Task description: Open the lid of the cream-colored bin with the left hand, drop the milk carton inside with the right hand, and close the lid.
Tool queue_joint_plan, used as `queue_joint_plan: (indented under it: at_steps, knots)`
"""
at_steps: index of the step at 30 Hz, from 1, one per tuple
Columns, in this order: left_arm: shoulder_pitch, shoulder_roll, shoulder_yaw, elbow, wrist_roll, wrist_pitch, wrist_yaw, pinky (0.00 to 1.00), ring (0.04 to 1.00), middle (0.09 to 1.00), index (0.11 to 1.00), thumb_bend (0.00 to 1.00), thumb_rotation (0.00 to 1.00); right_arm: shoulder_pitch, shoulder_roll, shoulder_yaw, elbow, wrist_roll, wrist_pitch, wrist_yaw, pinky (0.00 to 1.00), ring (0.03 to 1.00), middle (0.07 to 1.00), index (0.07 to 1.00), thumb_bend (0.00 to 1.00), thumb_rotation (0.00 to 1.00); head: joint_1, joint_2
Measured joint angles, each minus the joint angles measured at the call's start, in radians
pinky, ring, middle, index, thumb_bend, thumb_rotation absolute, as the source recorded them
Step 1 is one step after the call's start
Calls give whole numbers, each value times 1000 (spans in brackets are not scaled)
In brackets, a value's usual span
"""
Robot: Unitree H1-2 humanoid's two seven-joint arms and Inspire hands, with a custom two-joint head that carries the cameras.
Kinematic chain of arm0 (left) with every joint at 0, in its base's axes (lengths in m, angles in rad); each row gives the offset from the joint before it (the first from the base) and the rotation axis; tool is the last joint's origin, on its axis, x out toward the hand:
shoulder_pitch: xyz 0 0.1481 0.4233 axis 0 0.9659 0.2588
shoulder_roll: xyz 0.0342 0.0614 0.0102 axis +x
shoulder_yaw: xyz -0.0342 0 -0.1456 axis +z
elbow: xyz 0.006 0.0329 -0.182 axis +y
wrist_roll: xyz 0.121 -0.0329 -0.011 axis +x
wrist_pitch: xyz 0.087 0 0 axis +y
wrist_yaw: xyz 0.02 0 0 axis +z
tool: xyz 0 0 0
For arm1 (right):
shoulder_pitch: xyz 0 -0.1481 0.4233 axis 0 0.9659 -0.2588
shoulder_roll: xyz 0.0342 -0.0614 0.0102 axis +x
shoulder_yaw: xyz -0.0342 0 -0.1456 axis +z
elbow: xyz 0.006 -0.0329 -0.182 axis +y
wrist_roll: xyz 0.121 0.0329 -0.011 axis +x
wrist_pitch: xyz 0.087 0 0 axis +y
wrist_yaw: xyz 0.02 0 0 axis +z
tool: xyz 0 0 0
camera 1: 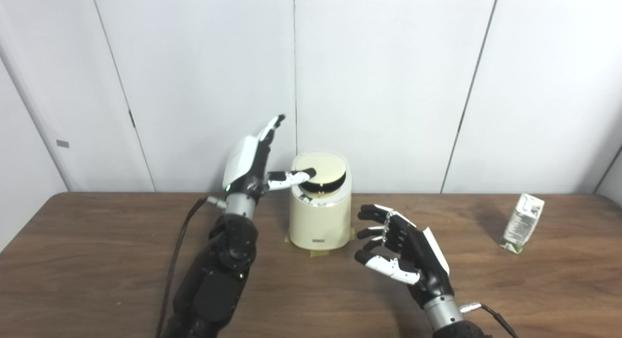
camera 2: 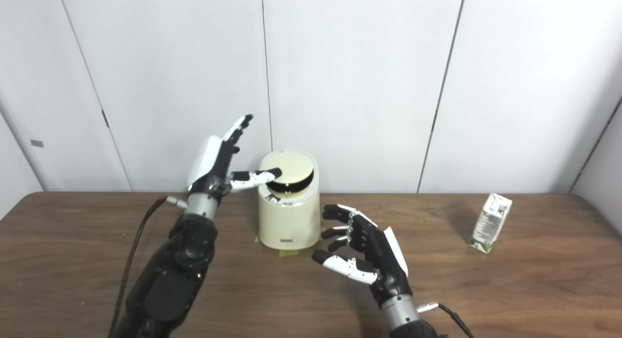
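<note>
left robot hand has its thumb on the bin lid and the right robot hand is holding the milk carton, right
Not quite. The left robot hand does have its thumb on the bin lid, but the right robot hand is empty and open. The left eye view shows the milk carton standing apart on the table.

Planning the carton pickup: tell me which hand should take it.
Right. The carton stands at the table's right end, on the side of the open, empty right hand; the left hand is busy, thumb on the bin lid.

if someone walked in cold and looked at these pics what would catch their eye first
Probably the left hand raised beside the cream-colored bin at the back middle of the table, its thumb on the tilted lid. Next, the right hand, open and empty, just right of the bin, and the milk carton standing far right, untouched.
</note>
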Motion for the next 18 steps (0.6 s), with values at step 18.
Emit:
queue_joint_plan:
  at_steps: [18]
  knots:
    - [392,65,113,-289,-275,-41,-164,624,694,750,796,781,210,0,-8,-16,-2,18,6,0,462,608,751,735,650,297,0,9]
